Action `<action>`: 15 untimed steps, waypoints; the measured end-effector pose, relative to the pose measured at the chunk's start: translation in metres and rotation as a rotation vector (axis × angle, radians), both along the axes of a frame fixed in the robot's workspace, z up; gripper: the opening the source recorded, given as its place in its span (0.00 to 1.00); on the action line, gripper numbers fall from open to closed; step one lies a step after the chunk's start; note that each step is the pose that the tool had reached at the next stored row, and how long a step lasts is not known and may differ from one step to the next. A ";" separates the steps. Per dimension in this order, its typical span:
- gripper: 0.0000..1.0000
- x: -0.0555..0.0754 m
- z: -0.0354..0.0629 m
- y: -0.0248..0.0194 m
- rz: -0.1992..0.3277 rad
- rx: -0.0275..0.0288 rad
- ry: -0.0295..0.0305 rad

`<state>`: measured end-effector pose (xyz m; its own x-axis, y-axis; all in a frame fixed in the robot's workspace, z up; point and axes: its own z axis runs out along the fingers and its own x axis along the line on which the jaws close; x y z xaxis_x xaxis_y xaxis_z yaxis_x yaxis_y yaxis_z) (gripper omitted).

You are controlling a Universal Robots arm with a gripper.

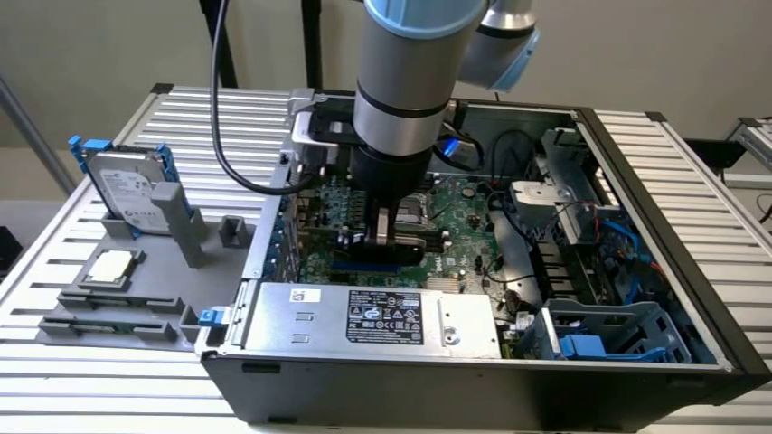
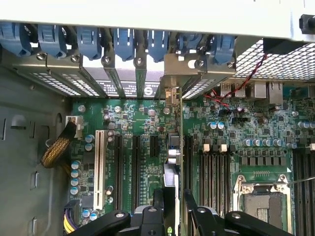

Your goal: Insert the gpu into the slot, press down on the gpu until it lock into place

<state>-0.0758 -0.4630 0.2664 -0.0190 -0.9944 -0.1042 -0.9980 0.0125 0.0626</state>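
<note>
- Gripper: pinching the gpu edge-on, jaws narrow.
- Gpu: standing over the blue slot, mid-board (seating hidden).
- I am aiming at pressing straight down, card upright, no tilt.

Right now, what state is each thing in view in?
gripper: shut on the gpu
gpu: upright on edge, held over the slot; seating unclear
slot: beneath the gpu, blue partly showing
case: lying flat, side open
hard drive: standing in its holder outside the case
</note>
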 end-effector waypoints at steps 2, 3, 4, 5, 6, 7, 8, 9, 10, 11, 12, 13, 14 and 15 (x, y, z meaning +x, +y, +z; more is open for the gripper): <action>0.26 0.000 -0.0007 0.0000 0.000 -0.0001 0.0000; 0.26 0.000 -0.0011 0.0000 0.000 -0.0001 0.0000; 0.26 0.000 -0.0013 0.0000 0.000 -0.0003 0.0001; 0.26 0.000 -0.0016 0.0000 0.000 -0.0006 0.0001; 0.26 0.000 -0.0019 0.0000 0.000 -0.0008 0.0001; 0.26 0.000 -0.0022 0.0000 0.000 -0.0009 0.0001; 0.26 0.000 -0.0025 0.0000 0.000 -0.0011 0.0001; 0.26 0.000 -0.0027 0.0000 0.000 -0.0014 0.0002; 0.26 0.000 -0.0027 0.0000 0.000 -0.0017 0.0002; 0.26 0.000 -0.0027 0.0000 0.000 -0.0019 0.0002; 0.26 0.000 -0.0027 0.0000 0.000 -0.0021 0.0003; 0.26 0.000 -0.0028 0.0000 0.000 -0.0023 0.0005; 0.26 0.000 -0.0028 0.0000 0.000 -0.0025 0.0008; 0.26 0.000 -0.0028 0.0000 0.000 -0.0026 0.0012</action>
